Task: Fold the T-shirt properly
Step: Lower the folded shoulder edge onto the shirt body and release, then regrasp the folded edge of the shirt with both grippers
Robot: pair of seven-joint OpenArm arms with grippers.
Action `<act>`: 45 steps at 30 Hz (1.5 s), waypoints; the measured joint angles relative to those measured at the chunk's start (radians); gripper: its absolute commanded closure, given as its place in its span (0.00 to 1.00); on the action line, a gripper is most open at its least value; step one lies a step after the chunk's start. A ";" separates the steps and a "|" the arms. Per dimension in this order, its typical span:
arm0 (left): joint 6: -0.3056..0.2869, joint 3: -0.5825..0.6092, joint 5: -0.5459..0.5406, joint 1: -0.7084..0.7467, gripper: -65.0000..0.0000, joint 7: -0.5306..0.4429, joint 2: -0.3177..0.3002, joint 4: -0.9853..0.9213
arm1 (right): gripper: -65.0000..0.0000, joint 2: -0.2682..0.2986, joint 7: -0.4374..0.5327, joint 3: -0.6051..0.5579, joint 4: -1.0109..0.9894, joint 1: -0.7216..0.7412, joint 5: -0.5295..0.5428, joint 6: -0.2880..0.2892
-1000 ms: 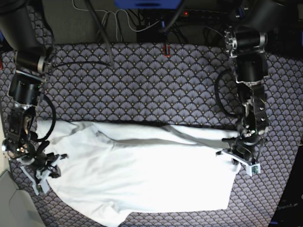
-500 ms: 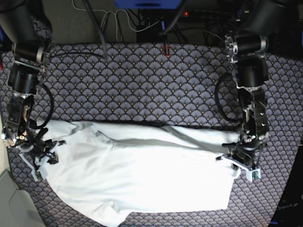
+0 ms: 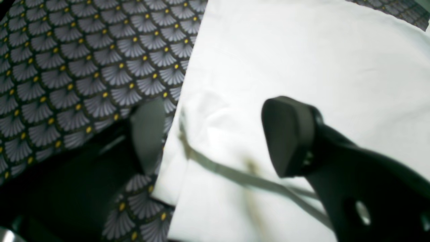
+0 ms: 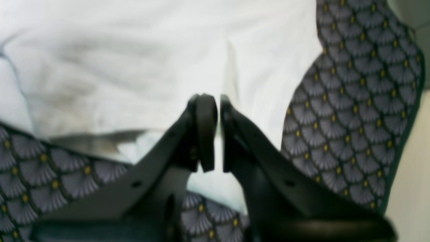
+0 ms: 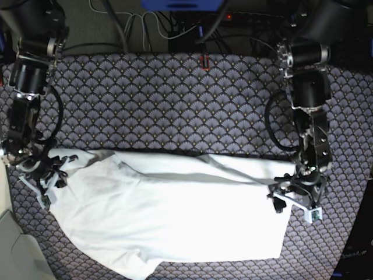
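A white T-shirt [image 5: 169, 216] was spread, wrinkled and only partly folded, across the patterned bench [image 5: 175, 105]. The left hand [image 3: 215, 134] was seen open over its edge; the right hand [image 4: 213, 131] was pinched shut above the fabric, nothing visibly gripped. Further folds were judged outstanding.

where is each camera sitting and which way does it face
Base: overhead, looking down at the T-shirt on the patterned cloth; both arms show.
Left wrist: behind the left claw, open, over the shirt's edge.
Right wrist: behind the right claw, shut on the T-shirt.
All three share the shirt and the cloth.
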 measured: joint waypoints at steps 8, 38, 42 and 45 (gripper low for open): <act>-0.004 0.000 -0.003 0.055 0.13 -0.001 0.000 0.063 | 0.96 -0.006 -0.013 0.000 0.167 -0.126 0.001 0.000; -0.011 0.006 -0.002 0.106 0.13 0.003 -0.008 0.160 | 0.96 -0.004 -0.110 -0.002 0.196 -0.131 0.005 0.000; -0.004 0.005 -0.003 0.085 0.13 0.001 -0.012 0.064 | 0.96 -0.016 -0.170 -0.001 0.211 -0.123 0.003 0.000; -0.005 0.005 -0.003 0.105 0.13 0.014 0.001 0.043 | 0.96 -0.047 -0.171 -0.006 0.211 -0.129 0.004 0.000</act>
